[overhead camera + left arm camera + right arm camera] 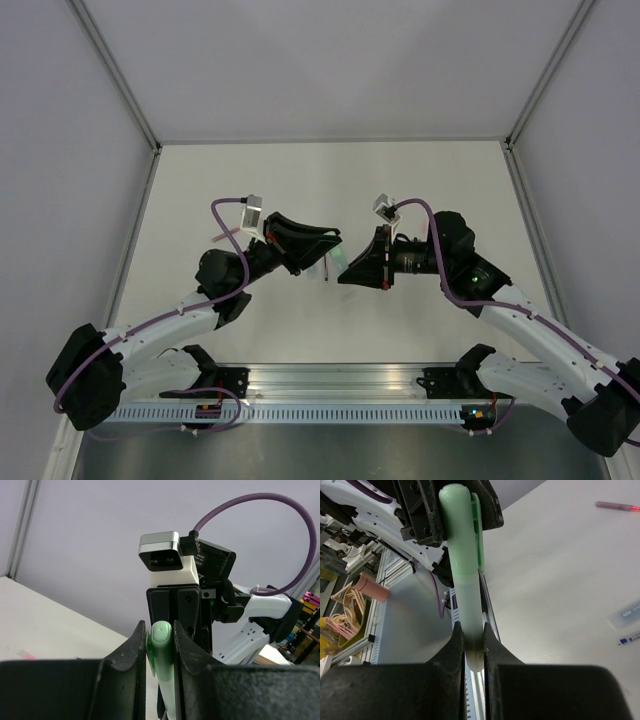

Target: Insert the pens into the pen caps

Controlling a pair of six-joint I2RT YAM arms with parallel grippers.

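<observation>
Left pincer [159, 632] is clamping the mint cap [462, 520] at twelve o'clock, right pincer [471, 635] the pen [469, 600]; skewed pushing is risking slippage.

1. Green cap [462, 525]: mint, round-ended, with a clip down one side. It is held up off the bench [560, 580], clamped in the left gripper [159, 629].
2. Green pen [470, 610]: a paler mint barrel, in line with the green cap. One end sits in the cap's mouth and the other is pinched in the right gripper [472, 642].
3. Red pen [616, 506]: thin, red-pink, lying flat on the bench, well apart from the rest.
4. Blue cap [626, 615]: a pale, see-through tube lying flat, partly cut off by the frame edge.
5. Blue pen [630, 640]: only a thin blue-and-white bit shows, just beside the blue cap.
</observation>
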